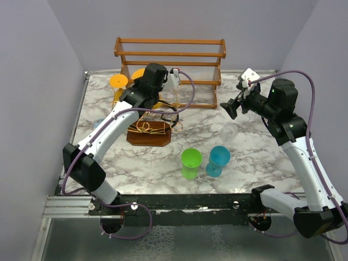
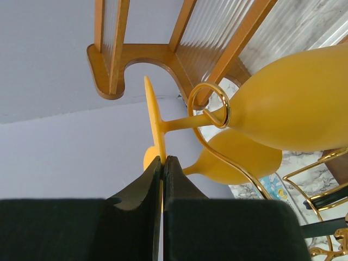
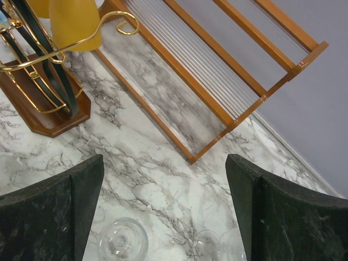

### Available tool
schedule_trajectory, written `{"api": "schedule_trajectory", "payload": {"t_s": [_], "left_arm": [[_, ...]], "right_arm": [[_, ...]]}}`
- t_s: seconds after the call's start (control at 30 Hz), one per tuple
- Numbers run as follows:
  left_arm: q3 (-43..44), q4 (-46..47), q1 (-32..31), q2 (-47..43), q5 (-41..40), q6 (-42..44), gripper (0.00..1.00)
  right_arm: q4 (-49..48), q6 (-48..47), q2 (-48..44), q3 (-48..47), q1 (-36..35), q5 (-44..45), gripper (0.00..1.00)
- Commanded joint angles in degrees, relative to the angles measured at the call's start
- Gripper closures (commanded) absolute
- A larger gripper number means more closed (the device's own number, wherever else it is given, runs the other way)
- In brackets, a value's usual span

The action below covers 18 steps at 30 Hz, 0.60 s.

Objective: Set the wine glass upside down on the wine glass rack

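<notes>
My left gripper point(image 2: 163, 159) is shut on the thin foot of a yellow wine glass point(image 2: 293, 103). The glass lies tilted, its stem passing through a gold loop of the wine glass rack point(image 2: 209, 106). A second yellow glass point(image 2: 234, 157) hangs just behind it. From above, the rack's dark wooden base point(image 1: 148, 136) sits left of centre under my left wrist. My right gripper point(image 1: 234, 106) hovers open over the right side of the table. It holds nothing and stands above a clear glass point(image 3: 122, 239).
An orange-brown two-tier wooden shelf point(image 1: 168, 60) stands along the back wall. A green cup point(image 1: 191, 163) and a blue stemmed glass point(image 1: 217, 160) stand near the front centre. Another clear glass point(image 3: 217, 244) lies next to the first one.
</notes>
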<state>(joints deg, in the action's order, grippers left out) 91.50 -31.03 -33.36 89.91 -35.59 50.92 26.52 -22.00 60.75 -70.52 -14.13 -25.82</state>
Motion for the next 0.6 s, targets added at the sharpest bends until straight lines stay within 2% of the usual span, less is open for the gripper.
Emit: {"api": "schedule_trajectory", "payload": {"t_s": [0.0,0.37,0.57], "left_arm": [[2.87,2.39,0.05,1.49,-0.72,0.75,1.0],[5.84,3.12,0.1,4.92,0.64,2.68,1.0],[7.45,0.06,-0.05,5.57,3.3,1.48,1.0]], "right_arm": [[-0.24,-0.57,0.09,0.49,0.33,-1.32,0.07],[-0.24,-0.81,0.07,0.56,0.33,-1.18,0.07],[-0.32,-0.93,0.07,0.78,0.33,-0.92,0.07]]}}
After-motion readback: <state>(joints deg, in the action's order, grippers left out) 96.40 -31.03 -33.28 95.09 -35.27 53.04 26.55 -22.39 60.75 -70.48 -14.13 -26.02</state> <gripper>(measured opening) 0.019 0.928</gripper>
